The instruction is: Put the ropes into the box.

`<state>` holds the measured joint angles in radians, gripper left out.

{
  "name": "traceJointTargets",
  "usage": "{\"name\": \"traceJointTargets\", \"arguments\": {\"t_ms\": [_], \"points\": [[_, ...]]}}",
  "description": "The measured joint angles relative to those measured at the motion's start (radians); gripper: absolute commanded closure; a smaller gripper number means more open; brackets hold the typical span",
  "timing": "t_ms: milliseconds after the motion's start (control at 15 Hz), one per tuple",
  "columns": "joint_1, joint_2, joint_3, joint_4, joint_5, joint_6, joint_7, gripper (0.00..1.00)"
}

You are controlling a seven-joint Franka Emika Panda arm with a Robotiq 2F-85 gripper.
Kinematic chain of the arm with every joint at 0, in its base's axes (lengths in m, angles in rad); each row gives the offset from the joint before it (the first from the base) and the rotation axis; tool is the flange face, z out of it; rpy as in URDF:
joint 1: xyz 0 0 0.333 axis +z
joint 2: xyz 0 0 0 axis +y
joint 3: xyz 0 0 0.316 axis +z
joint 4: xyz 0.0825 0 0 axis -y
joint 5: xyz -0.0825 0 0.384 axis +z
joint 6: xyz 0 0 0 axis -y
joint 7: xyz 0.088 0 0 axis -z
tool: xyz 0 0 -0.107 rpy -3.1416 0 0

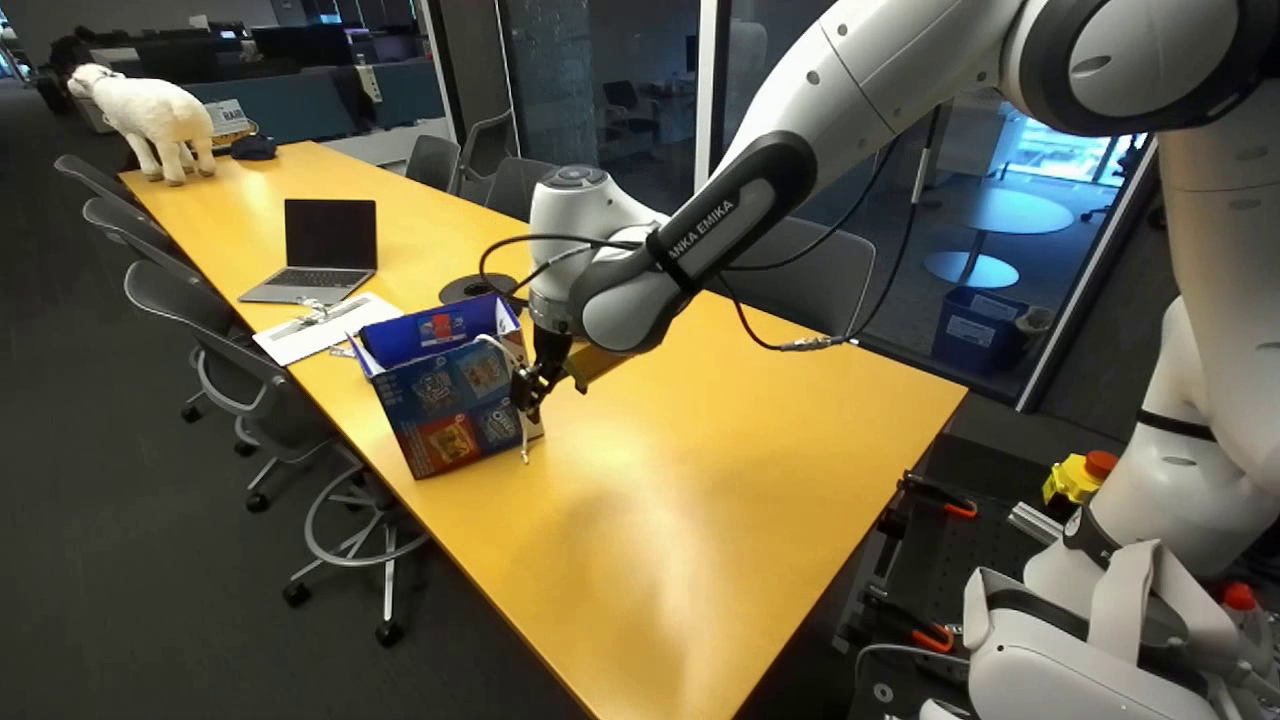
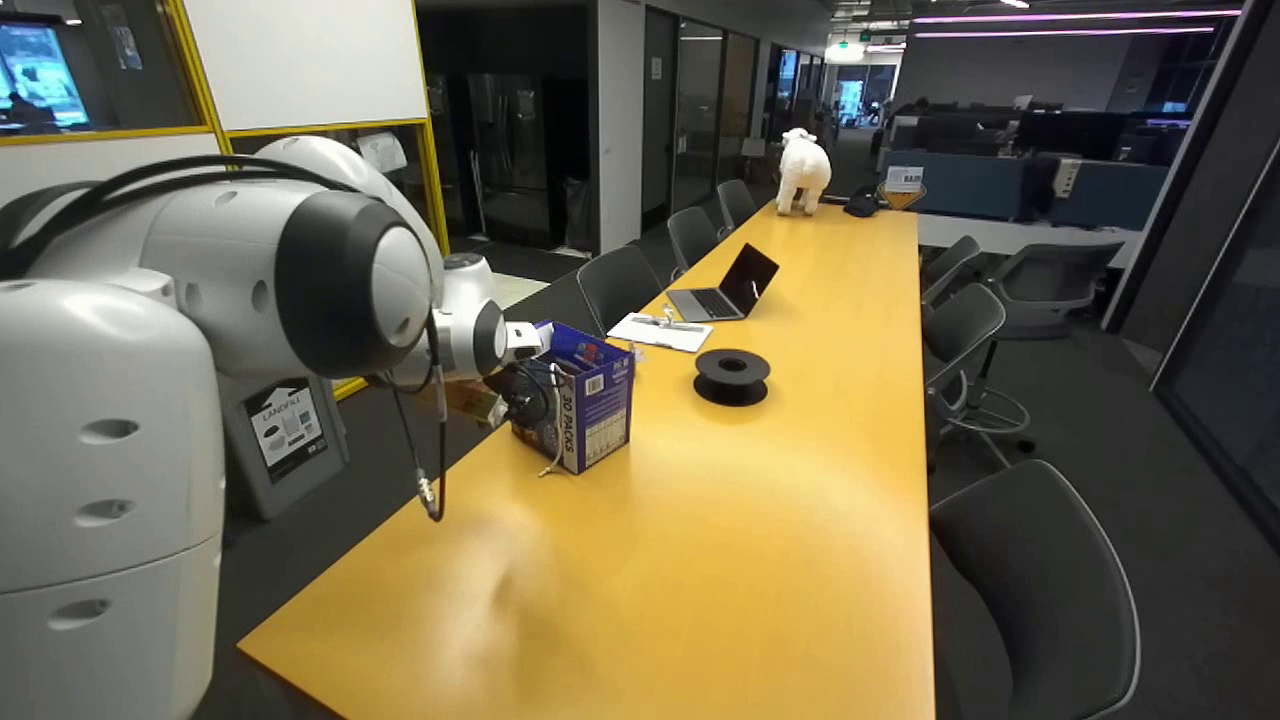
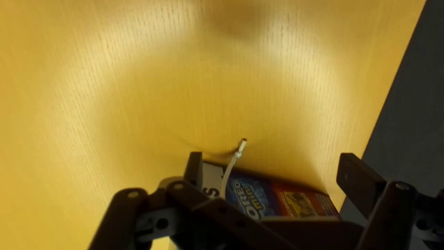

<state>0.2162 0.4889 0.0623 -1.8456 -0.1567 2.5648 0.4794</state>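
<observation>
The blue printed box [image 1: 445, 400] stands with its top open on the table, and it shows in both exterior views. A whitish cord of the ropes [image 2: 558, 425] drapes over the box's rim and runs down outside its corner to the tabletop. In the wrist view the knotted end of that rope [image 3: 229, 172] sticks out past the box's base. My gripper [image 3: 273, 170] points down beside the box's printed face, its jaws wide apart. Between the fingers I see the box's side [image 3: 277, 194] and the rope end, with no grip on either. The rest of the ropes is hidden.
Behind the box lie a clipboard with paper [image 1: 325, 330] and an open silver laptop [image 1: 325, 280]. A black spool [image 2: 732, 378] sits close by. The box stands near one long edge of the table [image 2: 740, 560]; chairs line both sides. A toy sheep [image 1: 150, 115] is at the far end.
</observation>
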Motion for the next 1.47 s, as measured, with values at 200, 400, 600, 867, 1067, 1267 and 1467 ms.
{"name": "traceJointTargets", "arguments": {"t_ms": [200,400,600,867,1067,1267,1467], "points": [[0.032,0.002,-0.044,-0.114,-0.001,0.171,0.031,0.00],[0.101,0.019,-0.123,-0.175,0.000,0.335,0.133,0.00],[0.206,0.057,-0.231,-0.177,0.003,0.449,0.250,0.00],[0.374,0.135,-0.393,-0.147,0.057,0.546,0.352,0.00],[0.467,0.208,-0.481,-0.100,0.137,0.568,0.370,0.00],[0.533,0.293,-0.549,-0.033,0.216,0.570,0.377,0.00],[0.567,0.379,-0.599,0.041,0.271,0.570,0.379,0.00]]}}
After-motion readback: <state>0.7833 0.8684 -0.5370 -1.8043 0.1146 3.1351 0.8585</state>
